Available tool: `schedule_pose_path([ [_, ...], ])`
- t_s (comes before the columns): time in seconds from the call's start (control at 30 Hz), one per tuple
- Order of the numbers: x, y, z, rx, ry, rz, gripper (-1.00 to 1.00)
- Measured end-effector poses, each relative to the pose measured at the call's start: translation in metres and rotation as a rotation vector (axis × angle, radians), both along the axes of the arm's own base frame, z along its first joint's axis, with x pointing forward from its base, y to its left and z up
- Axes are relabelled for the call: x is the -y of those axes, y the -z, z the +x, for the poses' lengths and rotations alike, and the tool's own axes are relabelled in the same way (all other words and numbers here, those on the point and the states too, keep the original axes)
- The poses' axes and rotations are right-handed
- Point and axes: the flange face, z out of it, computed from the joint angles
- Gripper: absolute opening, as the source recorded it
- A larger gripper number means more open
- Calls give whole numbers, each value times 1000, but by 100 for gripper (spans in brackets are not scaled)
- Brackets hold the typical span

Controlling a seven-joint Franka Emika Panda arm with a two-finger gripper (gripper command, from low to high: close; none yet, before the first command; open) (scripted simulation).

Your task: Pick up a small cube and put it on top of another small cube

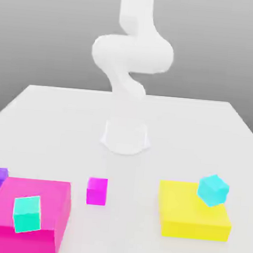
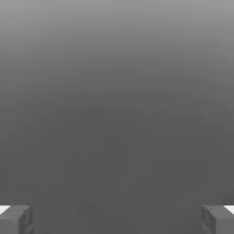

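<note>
Spreading wide, the pincer [image 2: 117,219] holds nothing; the magenta cube [image 1: 96,191] sits on the table [image 1: 123,166] between the pink block [image 1: 35,202] and the yellow block [image 1: 189,210], touching neither.

The robot's arm [image 1: 133,53] was plain white all over, built of smooth, rounded segments with bulging, barrel-like joints, and it flared into a pale rounded base [image 1: 125,138]; in the hand view its two fingers [image 2: 16,220] were grey and blocky, with angular, darker inner faces
</note>
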Motion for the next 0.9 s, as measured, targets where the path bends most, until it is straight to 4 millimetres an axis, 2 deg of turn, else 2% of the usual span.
schedule_pose_path([
  [0.1, 45, 55, 31, -86, 140, 73, 0],
  [0.2, 91, 112, 49, -165, 281, 142, 0],
  [0.3, 137, 170, 55, -239, 427, 210, 0],
  [0.4, 182, 230, 49, -310, 578, 274, 0],
  [0.53, 236, 310, 23, -400, 787, 356, 0],
  [0.67, 290, 388, -30, -482, 1030, 439, 0],
  [0.8, 310, 461, -82, -570, 1225, 499, 0],
  [0.9, 315, 500, -93, -587, 1268, 508, 0],
])
